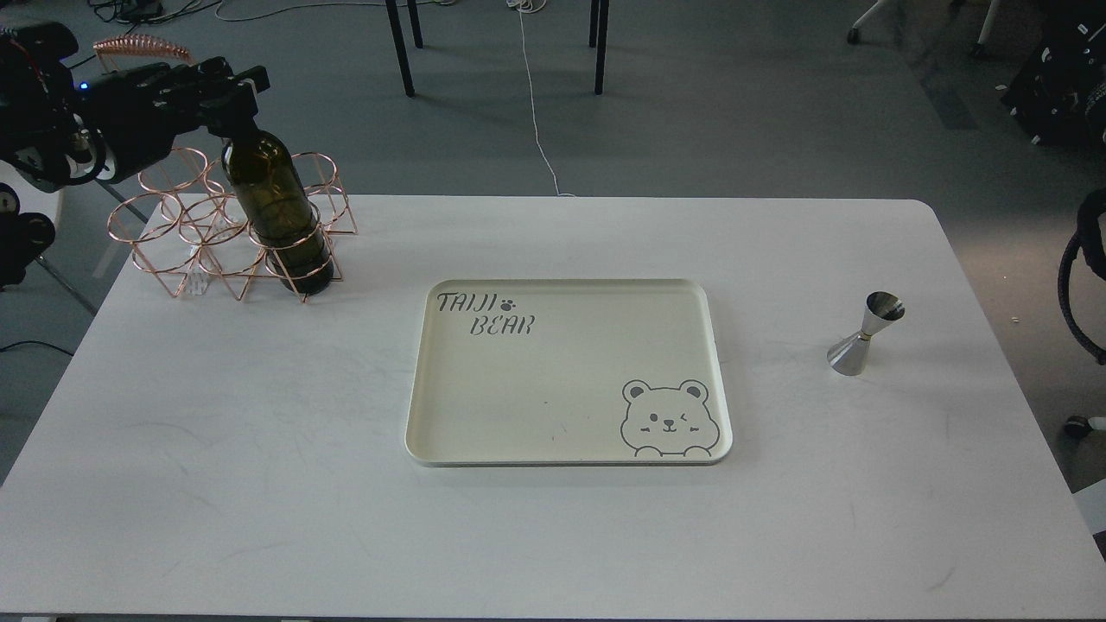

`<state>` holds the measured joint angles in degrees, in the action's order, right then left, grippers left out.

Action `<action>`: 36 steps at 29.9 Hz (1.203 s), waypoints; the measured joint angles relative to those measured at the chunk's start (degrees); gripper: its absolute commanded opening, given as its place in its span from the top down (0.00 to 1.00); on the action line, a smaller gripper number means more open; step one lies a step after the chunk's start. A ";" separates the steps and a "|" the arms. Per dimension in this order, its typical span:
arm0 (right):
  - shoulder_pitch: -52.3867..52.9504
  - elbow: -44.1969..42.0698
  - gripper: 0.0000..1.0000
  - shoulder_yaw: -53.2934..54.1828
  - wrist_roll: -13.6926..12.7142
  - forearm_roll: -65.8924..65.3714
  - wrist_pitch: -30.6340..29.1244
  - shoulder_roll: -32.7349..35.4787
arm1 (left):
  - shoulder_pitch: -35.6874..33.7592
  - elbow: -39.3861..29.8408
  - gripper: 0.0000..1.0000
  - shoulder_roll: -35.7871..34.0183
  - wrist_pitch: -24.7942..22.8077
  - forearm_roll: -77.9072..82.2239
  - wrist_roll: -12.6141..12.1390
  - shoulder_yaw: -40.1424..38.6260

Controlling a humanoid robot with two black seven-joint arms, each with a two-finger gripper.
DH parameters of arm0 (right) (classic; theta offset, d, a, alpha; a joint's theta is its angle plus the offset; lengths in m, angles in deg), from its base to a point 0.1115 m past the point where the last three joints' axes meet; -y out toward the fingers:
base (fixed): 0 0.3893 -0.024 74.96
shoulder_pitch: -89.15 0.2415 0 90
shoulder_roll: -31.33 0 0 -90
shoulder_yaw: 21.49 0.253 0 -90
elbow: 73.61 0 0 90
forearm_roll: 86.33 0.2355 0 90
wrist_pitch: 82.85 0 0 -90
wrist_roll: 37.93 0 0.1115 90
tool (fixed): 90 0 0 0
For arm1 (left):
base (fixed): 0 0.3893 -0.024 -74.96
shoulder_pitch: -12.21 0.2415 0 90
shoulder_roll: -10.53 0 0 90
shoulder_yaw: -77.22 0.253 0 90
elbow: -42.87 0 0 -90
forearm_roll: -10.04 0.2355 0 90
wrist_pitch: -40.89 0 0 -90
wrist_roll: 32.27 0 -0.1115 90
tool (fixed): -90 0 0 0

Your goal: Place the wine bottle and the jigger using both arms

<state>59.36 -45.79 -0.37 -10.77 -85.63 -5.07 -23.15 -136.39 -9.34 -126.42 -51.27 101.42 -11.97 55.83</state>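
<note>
The dark olive-green wine bottle (pixel 275 212) stands slightly tilted in the front right ring of a copper wire rack (pixel 168 238) at the table's far left corner. My left gripper (pixel 232 91) reaches in from the left and is closed around the top of the bottle's neck, hiding the bottle's mouth. The steel jigger (pixel 864 335) stands upright on the table at the right, alone. Of my right arm only a black cable loop (pixel 1076 289) shows at the right edge; its gripper is out of view.
A cream tray (pixel 536 397) with a bear drawing and "TAIJI BEAR" lettering lies in the middle of the white table (pixel 259 484). Chair legs and cables are on the floor beyond the table.
</note>
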 measured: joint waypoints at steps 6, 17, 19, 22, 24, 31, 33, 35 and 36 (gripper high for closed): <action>0.00 -0.05 0.02 0.04 0.00 0.00 0.01 -0.01 | -0.41 0.04 0.02 -0.52 0.17 -10.75 0.14 -0.81; -0.13 -0.51 0.01 0.23 0.19 0.00 0.39 0.07 | -0.79 1.46 0.02 -2.35 0.30 -37.41 0.24 -1.97; -0.32 -0.70 0.01 0.43 0.39 0.00 0.76 0.14 | -0.64 2.12 0.02 -2.45 0.23 -45.62 0.15 -2.40; -0.68 -1.17 0.01 1.11 0.73 0.00 0.98 0.33 | -0.21 3.88 0.02 -2.33 -0.28 -56.28 0.14 -2.56; -0.83 -1.94 0.01 1.65 0.81 0.00 0.98 0.34 | 0.01 5.28 0.02 -2.10 -1.01 -63.79 0.14 -2.60; -2.70 -3.30 0.01 2.23 0.36 0.18 0.84 0.06 | 3.04 11.29 0.02 -0.45 -8.99 -91.14 0.17 -2.63; -3.20 -3.34 0.01 2.30 0.01 0.47 0.61 -0.12 | 4.14 13.42 0.02 0.74 -11.47 -96.39 0.18 -2.66; -3.88 -3.39 0.01 2.34 -0.78 2.01 0.32 -0.21 | 5.63 15.53 0.02 2.03 -14.30 -101.56 0.19 -2.78; -4.17 -3.40 0.01 2.34 -1.38 2.97 0.25 -0.26 | 6.19 16.25 0.02 2.55 -15.35 -103.61 0.19 -2.90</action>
<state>55.19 -49.19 1.97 -12.15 -82.66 -4.83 -23.41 -130.20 6.92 -123.86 -66.62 -2.19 -11.79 52.93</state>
